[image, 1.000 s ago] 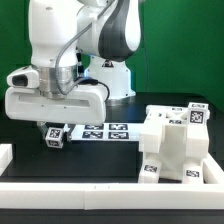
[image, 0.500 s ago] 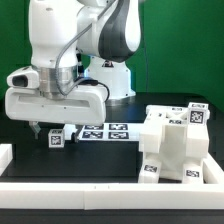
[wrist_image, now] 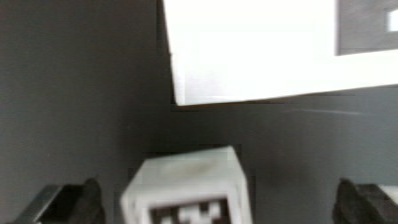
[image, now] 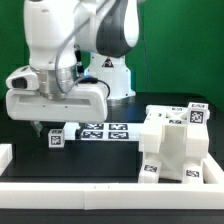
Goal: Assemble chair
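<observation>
A small white chair piece (image: 57, 138) with a black-and-white tag lies on the black table, just off the marker board's end. My gripper (image: 55, 129) hangs right over it, open. In the wrist view the same piece (wrist_image: 183, 188) sits between my two dark fingertips (wrist_image: 68, 205), with a gap on each side, wider on one side. The larger joined chair block (image: 176, 146), white with several tags, stands at the exterior view's right.
The marker board (image: 103, 130) lies flat behind the small piece, and its white corner (wrist_image: 267, 45) shows in the wrist view. A white border rail (image: 70, 182) runs along the front, with a raised end (image: 5, 155) at the exterior view's left.
My jaws have spread from shut on the small piece to wide open. The piece now rests on the table, and the hand has lifted slightly.
</observation>
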`<state>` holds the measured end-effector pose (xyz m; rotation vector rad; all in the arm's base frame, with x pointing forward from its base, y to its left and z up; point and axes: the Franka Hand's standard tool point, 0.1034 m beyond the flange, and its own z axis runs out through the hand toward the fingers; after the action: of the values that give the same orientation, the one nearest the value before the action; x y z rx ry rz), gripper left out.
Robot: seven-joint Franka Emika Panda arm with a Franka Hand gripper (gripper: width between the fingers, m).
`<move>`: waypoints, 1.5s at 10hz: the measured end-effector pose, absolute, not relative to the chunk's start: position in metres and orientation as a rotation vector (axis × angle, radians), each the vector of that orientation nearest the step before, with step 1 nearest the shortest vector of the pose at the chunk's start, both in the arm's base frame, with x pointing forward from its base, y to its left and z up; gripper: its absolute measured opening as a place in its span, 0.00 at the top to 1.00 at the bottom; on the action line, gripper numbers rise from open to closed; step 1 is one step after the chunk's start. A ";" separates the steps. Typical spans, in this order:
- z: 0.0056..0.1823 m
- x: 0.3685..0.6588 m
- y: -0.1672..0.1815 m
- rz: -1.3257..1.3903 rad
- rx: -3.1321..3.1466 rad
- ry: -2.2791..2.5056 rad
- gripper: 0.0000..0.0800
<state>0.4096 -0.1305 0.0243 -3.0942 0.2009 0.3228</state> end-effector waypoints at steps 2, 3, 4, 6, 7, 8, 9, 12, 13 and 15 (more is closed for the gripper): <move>0.036 0.417 -0.129 0.592 -3.021 0.158 0.19; 0.038 0.429 -0.131 0.651 -3.011 0.134 0.19; 0.041 0.423 -0.127 0.859 -2.924 0.173 0.19; 0.040 0.431 -0.120 1.060 -2.859 0.094 0.19; 0.036 0.437 -0.117 1.084 -2.831 -0.003 0.19; 0.032 0.432 -0.116 1.091 -2.793 -0.111 0.19; 0.034 0.426 -0.115 1.184 -2.757 -0.068 0.19; 0.028 0.413 -0.138 1.551 -2.640 -0.045 0.19; 0.029 0.414 -0.146 1.680 -2.601 -0.010 0.19; 0.026 0.419 -0.147 1.710 -2.602 0.018 0.19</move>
<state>0.4191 -0.1469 0.0264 -2.6015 0.0177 1.7103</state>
